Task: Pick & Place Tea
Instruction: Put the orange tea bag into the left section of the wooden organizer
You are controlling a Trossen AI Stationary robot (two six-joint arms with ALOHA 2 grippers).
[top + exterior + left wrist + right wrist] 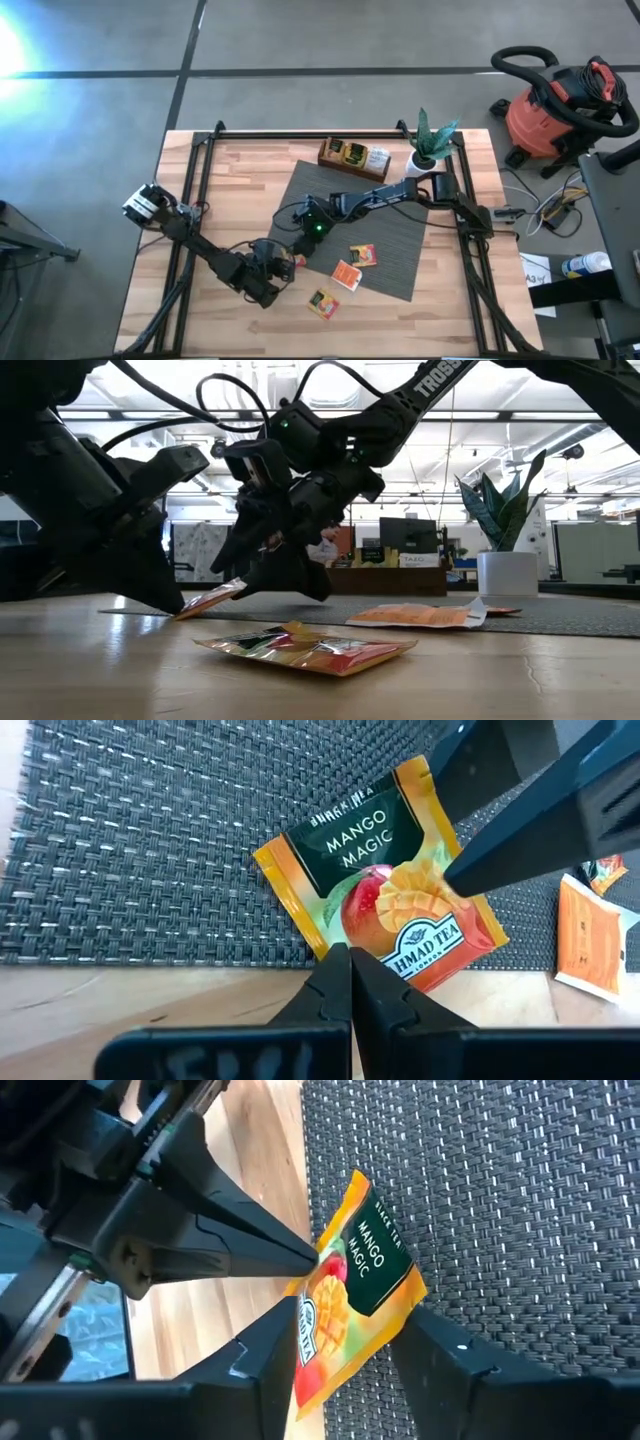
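The tea sachet (385, 885), orange with a dark green panel reading "Mango Magic" and a printed mango, sat tilted at the near edge of the grey ribbed mat (390, 235), one corner raised off the surface and its low end toward the wooden table (250, 165). The left tool (350, 982) had its two fingers closed tight together, their tips pinching the sachet's lower edge; in the low view the sachet (210, 598) slanted up from the table out of that pinch. The right tool (345, 1355) stood with its fingers apart on either side of the same sachet (355, 1280), one finger (270, 1355) by the orange end and the other at the green end, the packet lying between them; whether they pressed on it could not be told. In the high view the two tools met at the mat's near left edge, the left tool (272, 262) coming from the table's left side and the right tool (303, 243) reaching across the mat. Three more sachets lay flat nearby: two orange-red sachets (355, 265) on the mat's near part and a yellowish sachet (322, 302) on the bare wood beyond its near edge. Farther back stood a dark wooden tray (355, 155) holding more packets, and a potted plant (430, 145) in a white pot at the mat's far right.
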